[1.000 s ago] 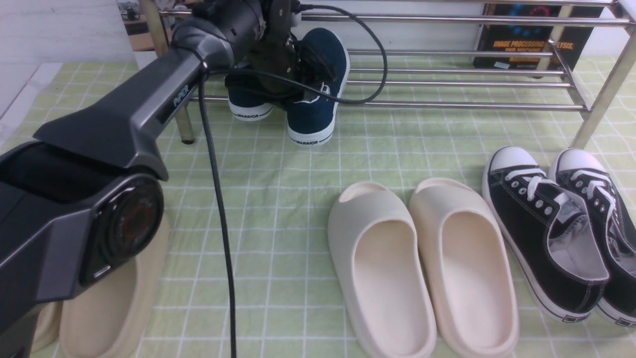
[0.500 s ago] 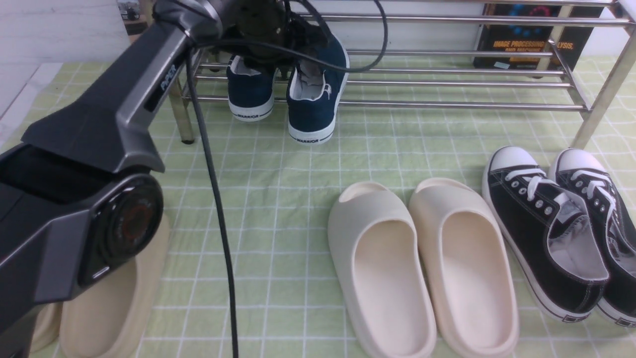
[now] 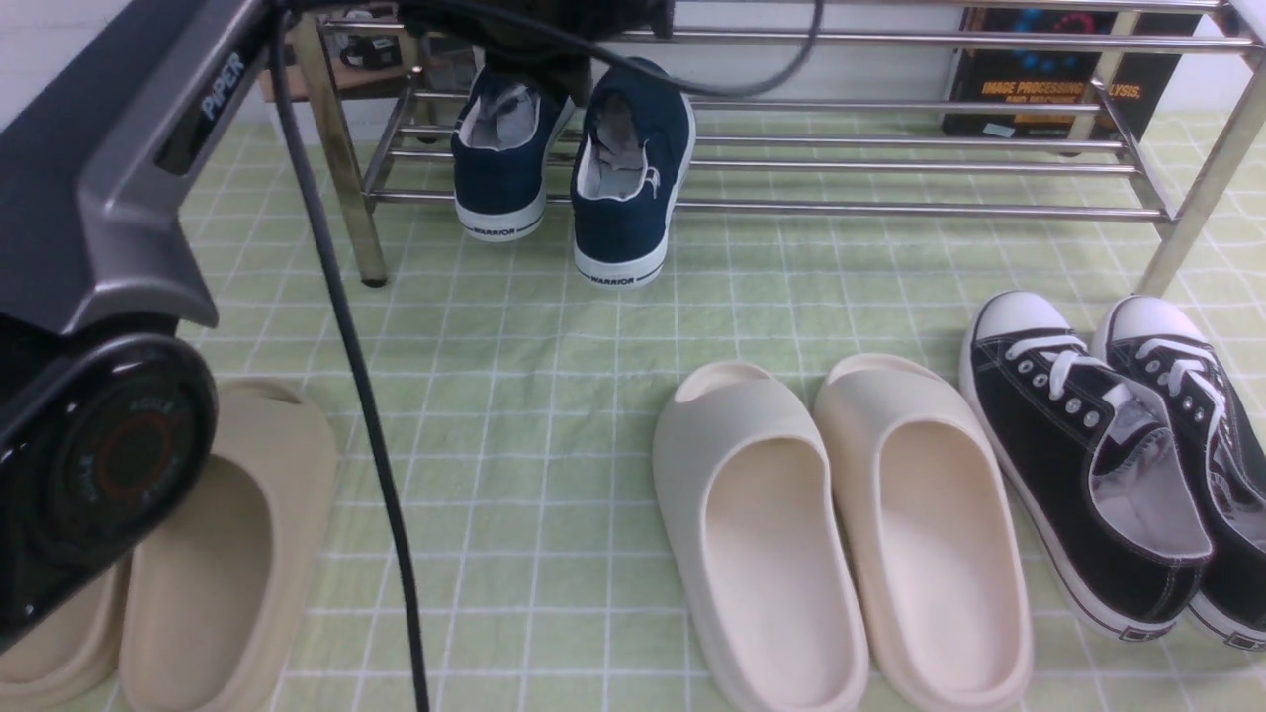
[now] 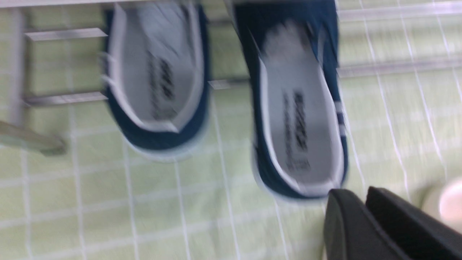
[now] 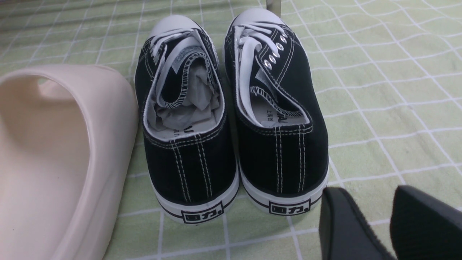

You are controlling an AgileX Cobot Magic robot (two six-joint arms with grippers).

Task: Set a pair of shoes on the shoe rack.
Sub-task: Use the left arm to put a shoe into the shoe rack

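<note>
Two navy-blue slip-on shoes stand side by side on the low bars of the chrome shoe rack, toes pointing away from me. The left shoe sits further in. The right shoe has its heel hanging over the front bar. The blurred left wrist view shows both from above, the left one and the right one, with grey insoles. My left gripper is shut and empty, above and in front of the right shoe's heel. My right gripper is open and empty on the near side of the black sneakers.
A pair of cream slides lies in the middle of the green checked cloth. Black lace-up sneakers lie at the right. Beige slides lie at the left under my left arm. A book stands behind the rack.
My left arm has risen up and away from the navy shoes, and its wrist has partly left the top of the front view. Both shoes stay on the rack.
</note>
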